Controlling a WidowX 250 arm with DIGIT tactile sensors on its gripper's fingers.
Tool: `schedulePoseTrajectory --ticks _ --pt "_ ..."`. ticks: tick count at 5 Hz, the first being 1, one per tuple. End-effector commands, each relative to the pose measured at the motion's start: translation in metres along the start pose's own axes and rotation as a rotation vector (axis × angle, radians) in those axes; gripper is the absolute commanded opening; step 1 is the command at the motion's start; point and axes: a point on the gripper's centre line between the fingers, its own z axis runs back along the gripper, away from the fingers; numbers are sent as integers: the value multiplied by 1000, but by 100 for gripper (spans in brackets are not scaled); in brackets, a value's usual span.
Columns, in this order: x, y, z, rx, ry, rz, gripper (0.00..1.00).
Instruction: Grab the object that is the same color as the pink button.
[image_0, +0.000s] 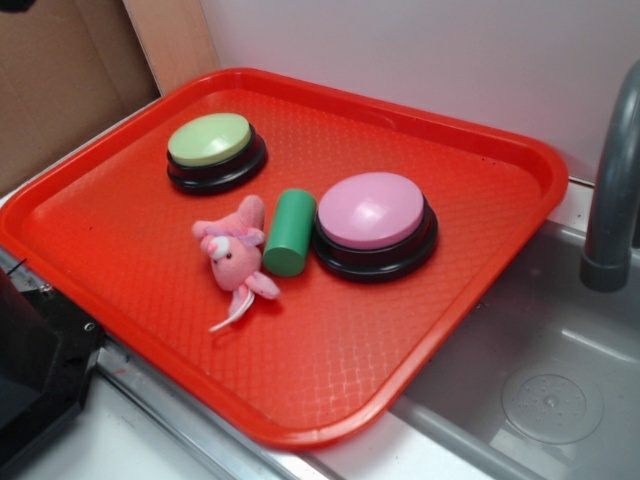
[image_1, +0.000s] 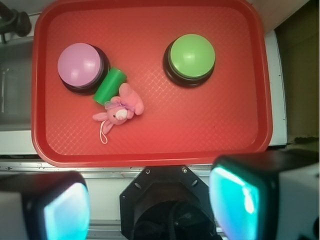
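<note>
I look down through the wrist camera and see my claw at the bottom of the picture, with its two fingers spread wide apart and nothing between them. The claw hangs over the near edge, just short of the red tray, above the black base of the arm. Just ahead of the claw and a little toward the left finger in this view lies the little pink toy animal on the tray. It has floppy ears, a purple bow and a thin string tail that curls toward me. It is well apart from the claw and nothing holds it. Right behind the toy lies a green block, round like a can, on its side and touching the toy. A bit farther, on that same side, sits the big pink button on its black base, and the green block rests against it. Off ahead toward the other finger, well apart from the toy, sits the light green button, also on a black base. In the side camera the toy lies with its face up, between the tray's near rim and the block. Past the tray on the right in that view I see a gray sink and a gray tap.
</note>
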Motion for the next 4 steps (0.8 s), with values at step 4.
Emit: schedulePoseTrajectory --ticks 4 --pt "66 -7 -165 -68 -1 -536 100"
